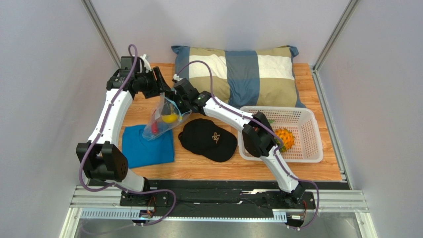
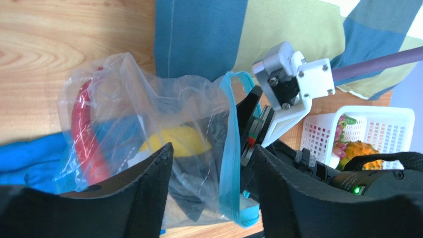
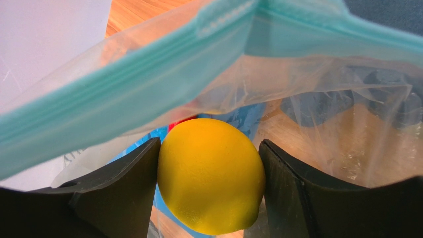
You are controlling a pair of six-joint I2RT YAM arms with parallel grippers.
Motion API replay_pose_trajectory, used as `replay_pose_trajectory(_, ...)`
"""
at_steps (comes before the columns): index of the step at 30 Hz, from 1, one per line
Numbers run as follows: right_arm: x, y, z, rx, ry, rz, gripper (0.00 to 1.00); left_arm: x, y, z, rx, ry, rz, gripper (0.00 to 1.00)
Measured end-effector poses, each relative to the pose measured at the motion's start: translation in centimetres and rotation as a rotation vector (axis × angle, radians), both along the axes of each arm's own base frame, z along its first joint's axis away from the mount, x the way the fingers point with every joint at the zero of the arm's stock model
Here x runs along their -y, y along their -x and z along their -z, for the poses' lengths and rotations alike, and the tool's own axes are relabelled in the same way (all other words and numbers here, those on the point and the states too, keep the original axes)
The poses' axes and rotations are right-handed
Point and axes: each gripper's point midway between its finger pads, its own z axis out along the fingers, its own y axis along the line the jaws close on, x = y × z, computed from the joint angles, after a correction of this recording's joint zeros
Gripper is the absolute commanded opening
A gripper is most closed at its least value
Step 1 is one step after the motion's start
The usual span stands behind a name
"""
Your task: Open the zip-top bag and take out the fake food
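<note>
The clear zip-top bag (image 1: 160, 123) hangs lifted above the blue shirt, its teal zip strip (image 2: 229, 148) open at the mouth. My right gripper (image 1: 175, 110) reaches inside the bag and is shut on the yellow lemon (image 3: 211, 173), both fingers pressed against its sides. The zip strip (image 3: 124, 94) arches over it. A red chili (image 2: 82, 134) lies inside the bag, and the lemon (image 2: 174, 139) shows through the plastic. My left gripper (image 2: 213, 168) is open, its fingers standing apart on either side of the bag's mouth. The orange pineapple (image 1: 285, 139) lies in the white basket.
The white basket (image 1: 310, 126) stands at the right, with a pinkish item (image 2: 340, 134) beside the pineapple. A black cap (image 1: 206, 139) lies mid-table, a folded blue shirt (image 1: 146, 146) under the bag, and a checked pillow (image 1: 243, 74) at the back.
</note>
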Motion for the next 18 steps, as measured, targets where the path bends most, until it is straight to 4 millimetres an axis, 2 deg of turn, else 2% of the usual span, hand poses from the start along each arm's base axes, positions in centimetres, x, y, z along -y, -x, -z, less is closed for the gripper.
replay_pose_trajectory(3,0.0,0.0,0.1,-0.001,0.002,-0.001,0.0,-0.4,0.7,0.1,-0.004,-0.021,-0.011,0.65)
replay_pose_trajectory(5,0.0,0.0,0.0,0.001,0.002,-0.002,0.0,-0.7,1.3,-0.1,0.0,-0.037,-0.016,0.51)
replay_pose_trajectory(7,0.0,0.0,0.1,0.002,0.003,-0.003,0.0,-1.0,1.6,-0.5,0.016,-0.052,-0.019,0.45)
replay_pose_trajectory(9,0.0,0.1,0.1,0.001,0.003,-0.004,0.0,-1.1,1.7,-0.8,0.027,-0.061,-0.018,0.33)
replay_pose_trajectory(10,0.0,0.1,0.1,0.0,0.003,-0.005,0.0,-1.1,1.7,-0.8,0.028,-0.062,-0.016,0.12)
replay_pose_trajectory(12,0.0,0.1,0.0,-0.001,0.001,-0.007,0.0,-1.2,1.7,-0.6,0.023,-0.07,-0.011,0.0)
replay_pose_trajectory(16,-0.1,0.3,0.0,-0.013,-0.007,-0.011,0.0,-1.8,1.6,0.2,-0.016,-0.115,-0.009,0.0)
replay_pose_trajectory(18,-0.2,0.3,-0.4,-0.027,-0.022,-0.001,0.0,-2.4,0.7,-0.1,-0.014,-0.163,-0.005,0.0)
